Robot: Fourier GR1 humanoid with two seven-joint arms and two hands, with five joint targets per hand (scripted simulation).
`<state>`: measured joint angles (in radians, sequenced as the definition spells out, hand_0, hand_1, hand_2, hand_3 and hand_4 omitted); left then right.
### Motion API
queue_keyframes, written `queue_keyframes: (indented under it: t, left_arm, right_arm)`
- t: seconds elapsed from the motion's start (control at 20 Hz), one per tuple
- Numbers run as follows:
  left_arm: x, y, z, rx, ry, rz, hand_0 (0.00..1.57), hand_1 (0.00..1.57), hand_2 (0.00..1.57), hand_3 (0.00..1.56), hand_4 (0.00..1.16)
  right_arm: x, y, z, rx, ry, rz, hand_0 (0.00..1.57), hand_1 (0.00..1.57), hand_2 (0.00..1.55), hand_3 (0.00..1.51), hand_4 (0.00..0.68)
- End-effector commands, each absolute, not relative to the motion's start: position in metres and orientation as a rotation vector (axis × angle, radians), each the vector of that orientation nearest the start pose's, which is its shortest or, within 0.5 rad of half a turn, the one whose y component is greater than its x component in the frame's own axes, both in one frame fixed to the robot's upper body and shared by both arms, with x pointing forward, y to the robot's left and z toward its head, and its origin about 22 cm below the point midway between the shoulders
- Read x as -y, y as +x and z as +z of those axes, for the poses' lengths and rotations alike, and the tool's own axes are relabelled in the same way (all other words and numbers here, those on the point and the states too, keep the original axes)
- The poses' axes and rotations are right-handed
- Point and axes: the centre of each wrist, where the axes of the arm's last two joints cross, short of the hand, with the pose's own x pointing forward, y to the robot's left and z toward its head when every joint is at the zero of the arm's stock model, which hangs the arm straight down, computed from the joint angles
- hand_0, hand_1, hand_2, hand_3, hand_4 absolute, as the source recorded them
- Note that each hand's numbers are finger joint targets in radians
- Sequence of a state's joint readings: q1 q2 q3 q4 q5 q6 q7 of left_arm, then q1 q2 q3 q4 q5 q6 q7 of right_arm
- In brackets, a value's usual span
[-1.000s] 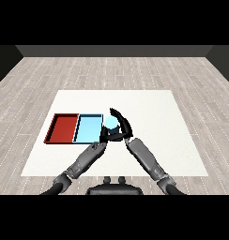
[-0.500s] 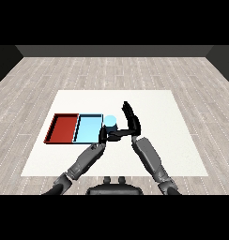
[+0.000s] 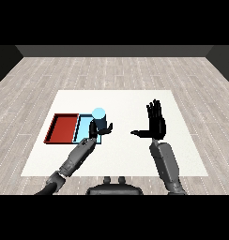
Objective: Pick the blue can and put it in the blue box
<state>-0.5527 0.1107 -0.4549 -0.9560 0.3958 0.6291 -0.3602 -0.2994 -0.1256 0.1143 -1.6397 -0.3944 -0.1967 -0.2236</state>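
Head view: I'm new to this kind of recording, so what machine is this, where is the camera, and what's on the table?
This is a humanoid robot seen from its own head, looking down and forward over a white table. The two grey forearms coming in from the lower corners are its arms, each ending in a black robot hand. On the table lie a red tray and a light blue tray, side by side. The left robot hand is curled round a blue can, which stands upright at the blue tray's right edge; whether it rests inside the tray or is held just above it cannot be told. The right robot hand is open, fingers straight and pointing up, holding nothing.
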Motion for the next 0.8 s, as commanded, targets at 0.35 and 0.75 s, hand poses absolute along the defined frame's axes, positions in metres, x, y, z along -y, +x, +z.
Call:
queue_keyframes:
  t: [0.35,0.75]
  left_arm:
    - [-0.179,0.388,0.002,1.602,0.355,0.008,1.57,1.57,1.57,1.49,1.11]
    - [-0.228,0.394,-0.029,1.333,0.503,-0.025,1.57,1.57,1.57,1.46,1.02]
  right_arm:
    - [0.242,0.278,0.064,2.052,0.206,-0.262,0.0,0.0,0.0,0.0,0.0]
    - [0.259,0.302,0.06,2.007,0.186,-0.304,0.0,0.0,0.0,0.0,0.0]
